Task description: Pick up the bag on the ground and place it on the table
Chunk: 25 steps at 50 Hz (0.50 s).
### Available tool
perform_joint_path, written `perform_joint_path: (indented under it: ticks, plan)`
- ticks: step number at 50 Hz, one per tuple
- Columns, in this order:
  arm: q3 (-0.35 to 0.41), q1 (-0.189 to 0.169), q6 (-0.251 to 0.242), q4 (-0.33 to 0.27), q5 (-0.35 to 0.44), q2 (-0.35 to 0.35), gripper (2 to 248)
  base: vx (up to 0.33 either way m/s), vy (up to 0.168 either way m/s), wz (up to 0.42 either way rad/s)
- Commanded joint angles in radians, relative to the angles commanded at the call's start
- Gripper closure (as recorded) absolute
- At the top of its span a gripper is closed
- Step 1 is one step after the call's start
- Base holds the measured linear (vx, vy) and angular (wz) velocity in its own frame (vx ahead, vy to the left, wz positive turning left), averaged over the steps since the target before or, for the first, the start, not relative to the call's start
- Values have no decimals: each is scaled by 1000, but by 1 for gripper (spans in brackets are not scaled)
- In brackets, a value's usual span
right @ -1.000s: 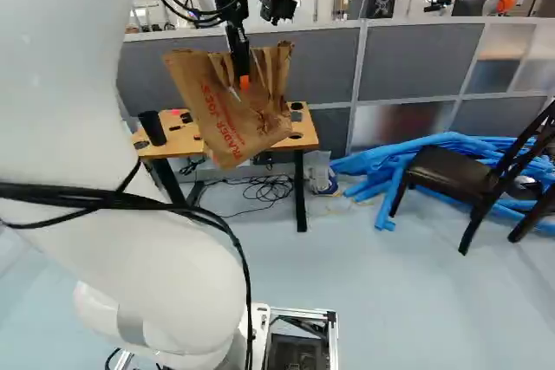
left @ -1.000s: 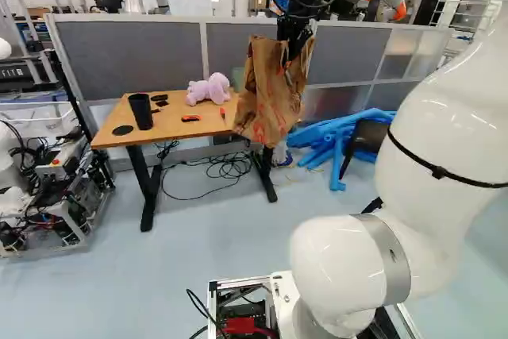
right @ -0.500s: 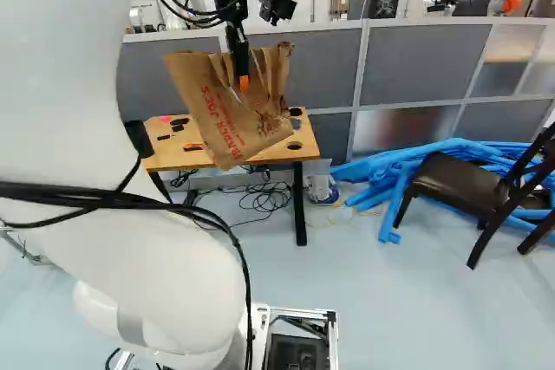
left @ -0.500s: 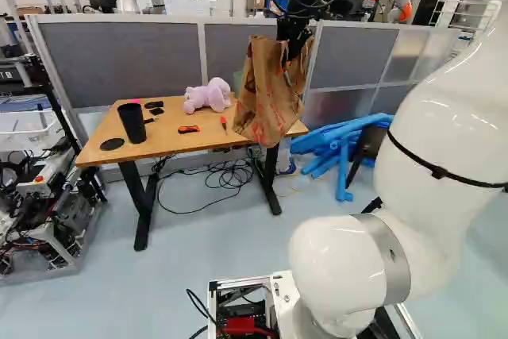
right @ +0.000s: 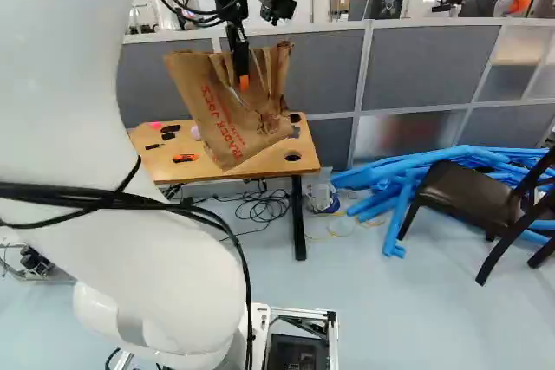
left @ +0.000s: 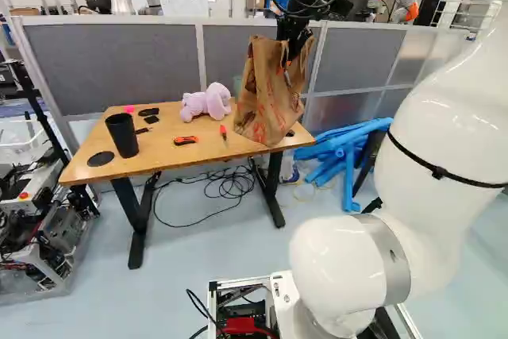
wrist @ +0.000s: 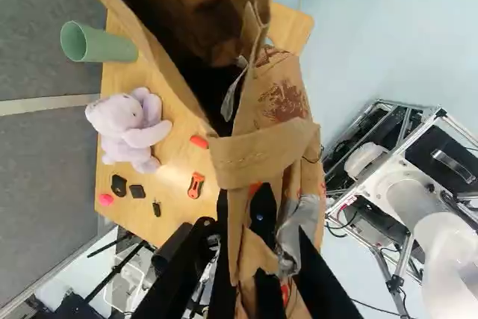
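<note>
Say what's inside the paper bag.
Bag: wrist view shows only brown inner walls near its open mouth. Deeper in is dark shadow and the bottom is hidden, so can't tell whether it holds anything.

Bright light glints off the glossy, rounded white arm (left: 440, 148); dark shadow fills the brown paper bag (wrist: 280, 91)

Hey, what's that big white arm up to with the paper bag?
The white robot arm is holding the brown paper bag up in the air with its black gripper. The bag hangs by its top at the wooden table, not set down yet. A lilac plush toy and a black cup stand on the tabletop. The job is to place the bag there.
</note>
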Motion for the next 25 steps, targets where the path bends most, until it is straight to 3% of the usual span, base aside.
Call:
perform_joint_path:
  ticks: [25]
  plan:
    - [0,0,0,0,0,0,229,147,1,-7]
